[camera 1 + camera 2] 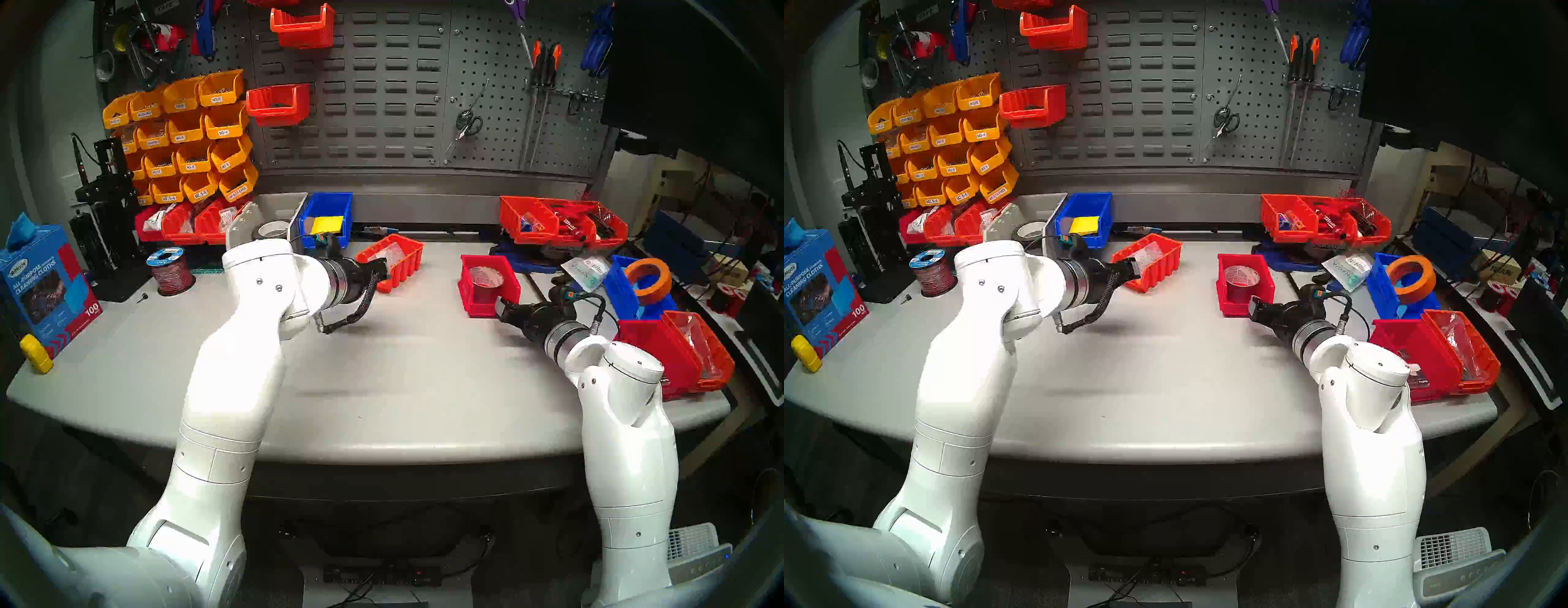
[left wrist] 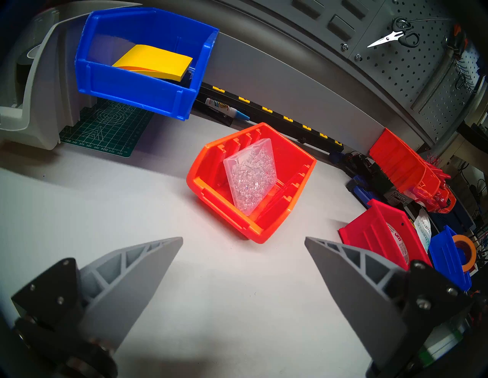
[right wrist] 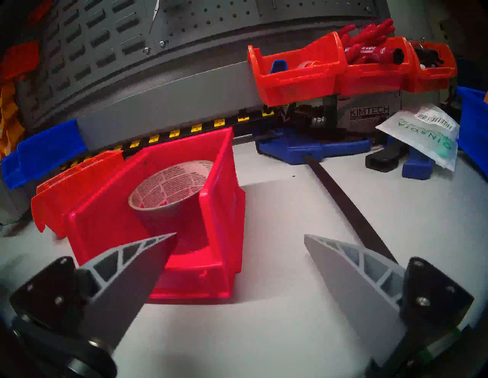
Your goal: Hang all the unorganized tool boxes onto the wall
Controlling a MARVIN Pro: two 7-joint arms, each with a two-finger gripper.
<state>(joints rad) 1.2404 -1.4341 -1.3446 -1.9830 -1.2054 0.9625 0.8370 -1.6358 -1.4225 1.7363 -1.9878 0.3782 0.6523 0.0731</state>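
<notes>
Bins hung: two red bins (image 1: pixel 278 104) sit on the wall (image 1: pixel 382 85).
Bins left: red bin (image 3: pixel 169 232), orange-red bin (image 2: pixel 250 182), both on the table (image 1: pixel 382 361).
Left gripper (image 2: pixel 243 240): spread, empty.
Right gripper (image 3: pixel 240 237): spread, straddling the red bin's side wall.

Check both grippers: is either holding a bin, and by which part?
Nothing is held. The left gripper and the right gripper are both open and empty.
</notes>
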